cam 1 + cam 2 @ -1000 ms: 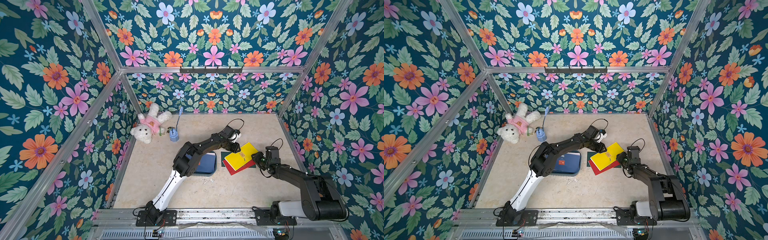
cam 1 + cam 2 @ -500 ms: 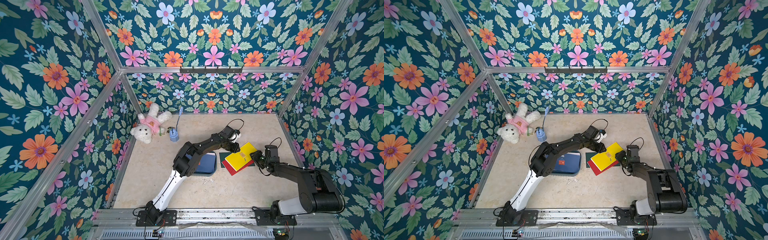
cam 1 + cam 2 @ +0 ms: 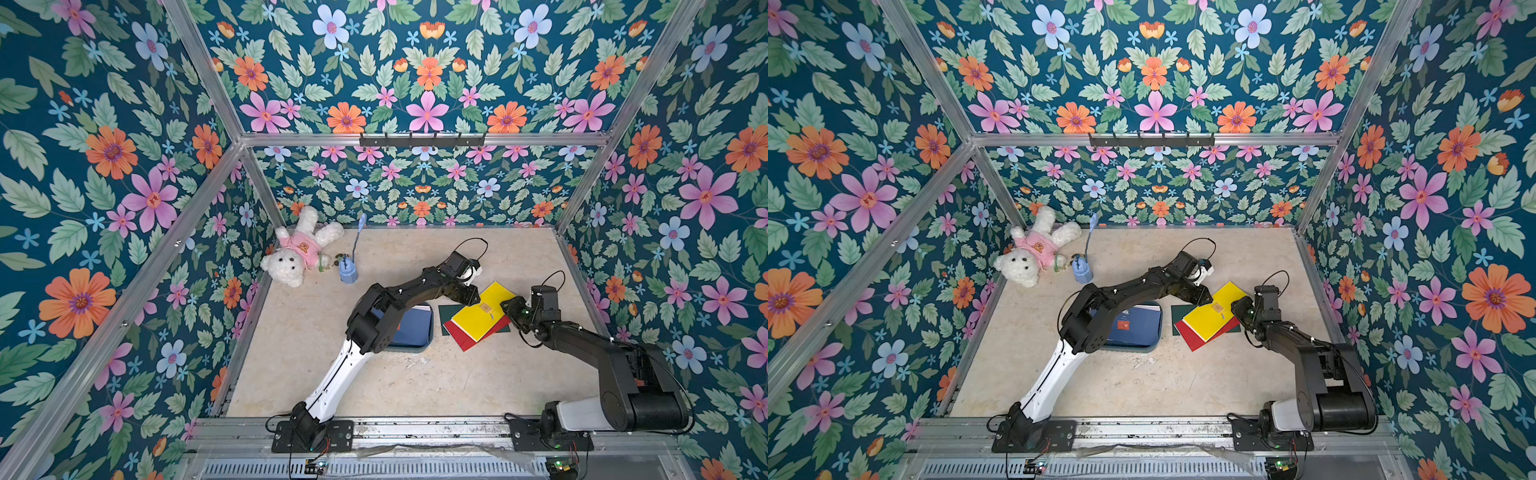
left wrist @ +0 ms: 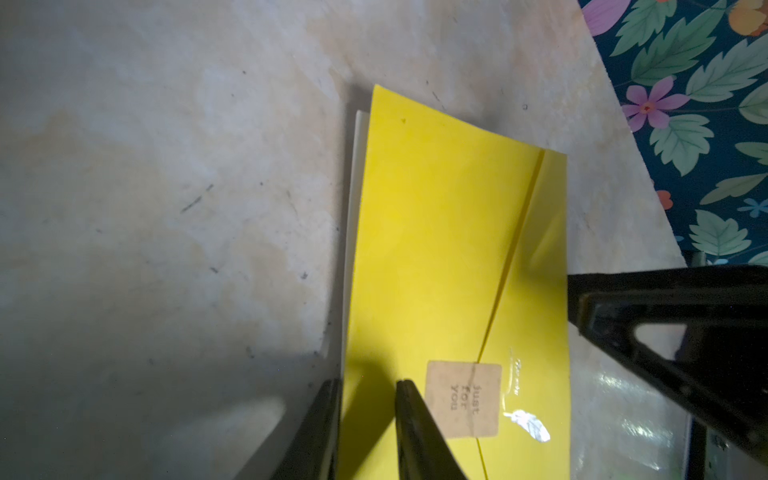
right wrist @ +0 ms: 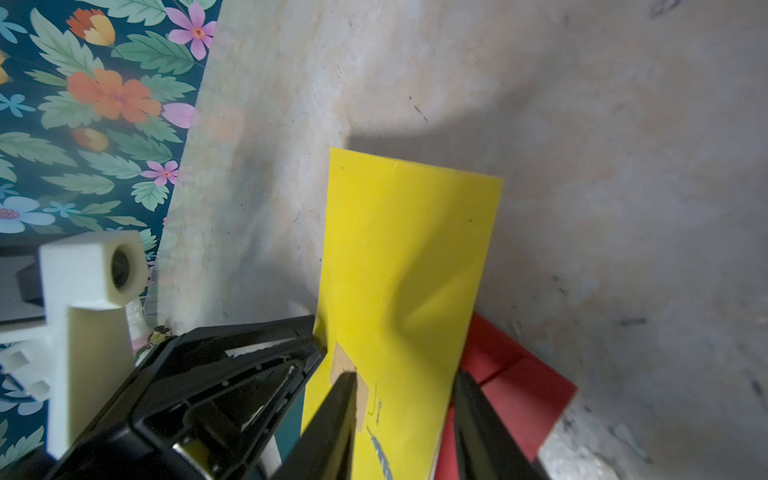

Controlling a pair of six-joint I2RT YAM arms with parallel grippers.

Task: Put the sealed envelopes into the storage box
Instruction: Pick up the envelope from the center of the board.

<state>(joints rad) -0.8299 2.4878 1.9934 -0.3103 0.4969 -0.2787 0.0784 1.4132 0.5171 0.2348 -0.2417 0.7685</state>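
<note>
Room: floral-papered walls (image 3: pixel 415 83) close in three sides of a beige, marbled bench (image 3: pixel 395 386).
Hidden box: the teal box (image 3: pixel 411 348) sits mid-bench. The left arm (image 3: pixel 395 295) crosses above it and covers much of it in both top views.
Hidden envelopes: a navy envelope (image 3: pixel 1138 322) lies flat inside the box, partly under that arm. Right of the box and apart from it, a green envelope (image 3: pixel 449 311) shows only a corner and a strip beneath a red envelope (image 3: pixel 469 338). The red one lies mostly beneath the yellow envelope (image 3: pixel 482 311).
Cut off: both wrist views lose the yellow envelope's near end past the frame edge.
Hard to make out: a pale strip (image 4: pixel 353 208) runs along one long edge of the yellow envelope. What it belongs to is unclear.
Left tool: the left tool (image 4: pixel 365 399) has its jaws almost together, pinching the yellow envelope's long edge. It sits just beside the brown seal (image 4: pixel 463 399), which reads "just for you".
Right tool: the right tool (image 5: pixel 407 386) meets the same envelope from the opposite side, jaws partway apart. One finger lies over the seal and the other sits at the yellow edge above the red. The paper lies smooth between them. Whether it clamps or only presses cannot be told.
Far end: the yellow envelope's far end casts a shadow on the bench.
Back corner: a white teddy bear (image 3: pixel 297 253) in a pink top lies beside a light-blue cup (image 3: pixel 348 272), well apart from the envelopes.
</note>
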